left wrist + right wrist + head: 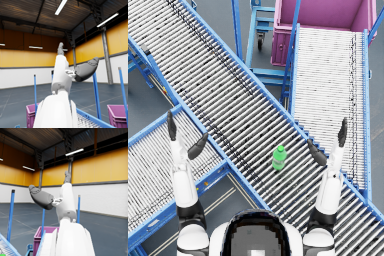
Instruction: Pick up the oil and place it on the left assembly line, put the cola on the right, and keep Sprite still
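Observation:
A green Sprite bottle (279, 157) stands upright on the long diagonal roller conveyor (228, 100), between my two arms. My left hand (180, 140) is raised above the left conveyor (153, 165), fingers spread, holding nothing. My right hand (330, 145) is raised to the right of the bottle, also spread and empty. The left wrist view shows the left hand (75, 67) against the hall wall. In the right wrist view the right hand (53, 196) is likewise held up in the air. No oil or cola shows in any view.
The right conveyor (328, 90) runs back to a purple bin (323, 20). Blue frame rails edge all the belts. Purple bins (117, 115) and blue posts (10, 213) show in the wrist views. Grey floor lies between the left and middle conveyors.

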`<state>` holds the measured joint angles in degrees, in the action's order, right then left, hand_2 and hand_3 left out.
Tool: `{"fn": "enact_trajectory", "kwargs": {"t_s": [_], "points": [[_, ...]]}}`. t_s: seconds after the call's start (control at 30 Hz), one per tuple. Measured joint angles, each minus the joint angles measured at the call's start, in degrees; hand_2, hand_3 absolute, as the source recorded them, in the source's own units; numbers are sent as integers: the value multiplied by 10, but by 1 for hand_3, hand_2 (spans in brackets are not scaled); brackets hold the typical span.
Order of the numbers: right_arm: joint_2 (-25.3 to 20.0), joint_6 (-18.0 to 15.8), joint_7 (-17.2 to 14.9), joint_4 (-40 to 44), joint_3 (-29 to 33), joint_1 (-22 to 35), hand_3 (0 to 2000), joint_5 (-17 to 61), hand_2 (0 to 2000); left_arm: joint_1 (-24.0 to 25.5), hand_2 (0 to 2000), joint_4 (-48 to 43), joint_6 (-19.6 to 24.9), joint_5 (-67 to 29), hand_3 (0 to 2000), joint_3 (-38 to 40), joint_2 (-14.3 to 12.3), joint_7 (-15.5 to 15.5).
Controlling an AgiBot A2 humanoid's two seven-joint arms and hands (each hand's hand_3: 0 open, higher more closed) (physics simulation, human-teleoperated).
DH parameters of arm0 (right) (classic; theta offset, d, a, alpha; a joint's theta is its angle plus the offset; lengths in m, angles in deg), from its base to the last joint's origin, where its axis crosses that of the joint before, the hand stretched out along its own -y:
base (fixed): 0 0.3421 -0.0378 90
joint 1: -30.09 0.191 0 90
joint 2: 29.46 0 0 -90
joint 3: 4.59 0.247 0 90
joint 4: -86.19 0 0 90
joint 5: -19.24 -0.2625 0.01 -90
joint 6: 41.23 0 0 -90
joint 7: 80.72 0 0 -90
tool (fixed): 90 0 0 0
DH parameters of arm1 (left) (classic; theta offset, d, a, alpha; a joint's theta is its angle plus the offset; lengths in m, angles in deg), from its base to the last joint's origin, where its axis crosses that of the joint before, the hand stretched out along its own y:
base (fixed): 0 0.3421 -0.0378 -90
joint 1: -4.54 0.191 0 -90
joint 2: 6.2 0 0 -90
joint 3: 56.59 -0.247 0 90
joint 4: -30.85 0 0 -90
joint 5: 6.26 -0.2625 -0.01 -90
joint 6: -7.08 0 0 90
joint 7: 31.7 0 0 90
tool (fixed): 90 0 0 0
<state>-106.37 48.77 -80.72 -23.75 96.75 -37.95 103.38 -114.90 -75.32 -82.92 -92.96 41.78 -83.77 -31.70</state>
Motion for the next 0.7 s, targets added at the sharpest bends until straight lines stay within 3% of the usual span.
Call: {"fn": "enact_trajectory", "kwargs": {"t_s": [0.7], "points": [[-2, 0, 0, 1, 4, -2, 0, 0, 0, 9, 0, -3, 0, 0, 0, -1, -5, 0]]}}
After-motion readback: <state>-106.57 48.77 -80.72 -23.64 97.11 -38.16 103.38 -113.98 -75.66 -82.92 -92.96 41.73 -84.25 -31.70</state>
